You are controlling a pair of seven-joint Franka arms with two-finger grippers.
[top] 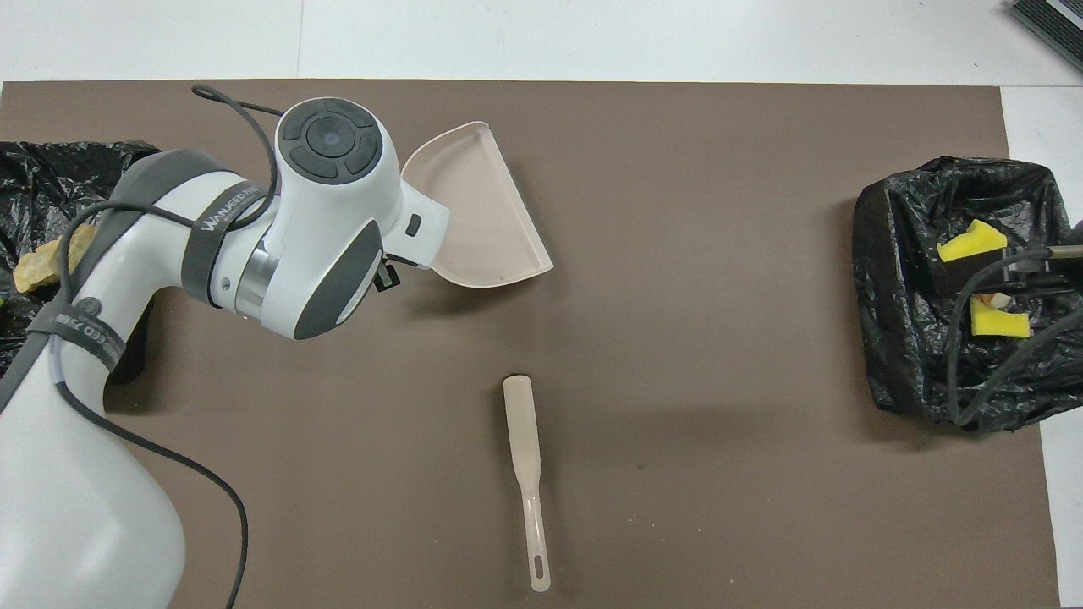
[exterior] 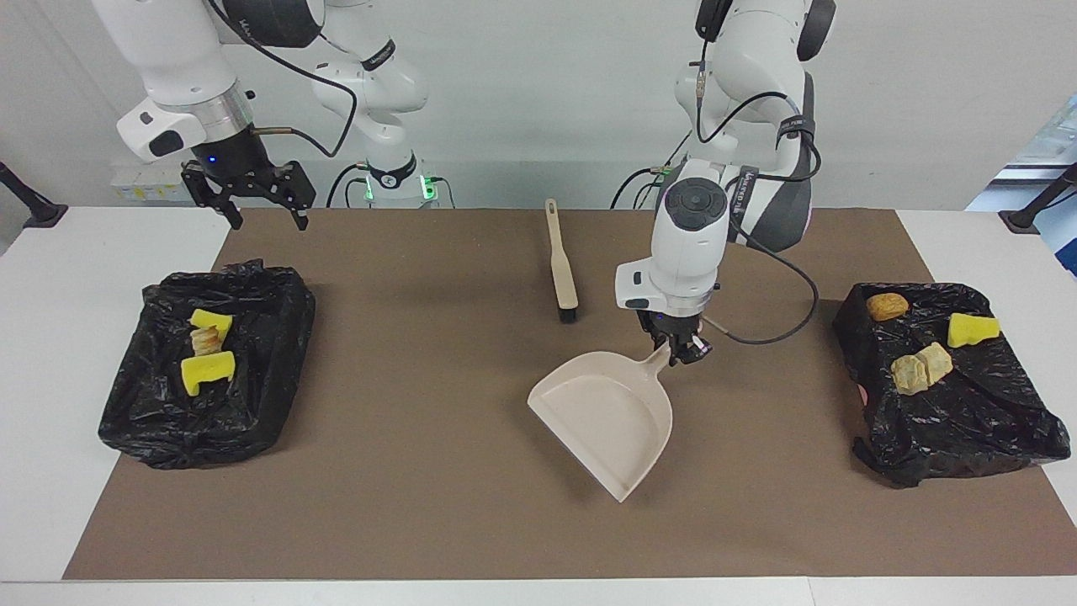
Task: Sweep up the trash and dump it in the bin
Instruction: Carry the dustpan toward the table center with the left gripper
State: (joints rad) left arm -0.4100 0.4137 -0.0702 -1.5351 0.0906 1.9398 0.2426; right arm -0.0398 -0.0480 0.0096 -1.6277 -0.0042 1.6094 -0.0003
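My left gripper is shut on the handle of the beige dustpan, which hangs tilted and with nothing in it, low over the middle of the mat; in the overhead view the dustpan pokes out from under the arm's wrist. The trash lies in two black-bag-lined bins. The bin at the left arm's end holds a brown lump, tan lumps and a yellow chunk. The bin at the right arm's end holds two yellow chunks and a tan lump. My right gripper waits open above the table.
A beige brush lies on the brown mat, bristles pointing away from the robots, closer to the robots than the dustpan. From overhead the brush shows with bare mat around it. White table borders the mat.
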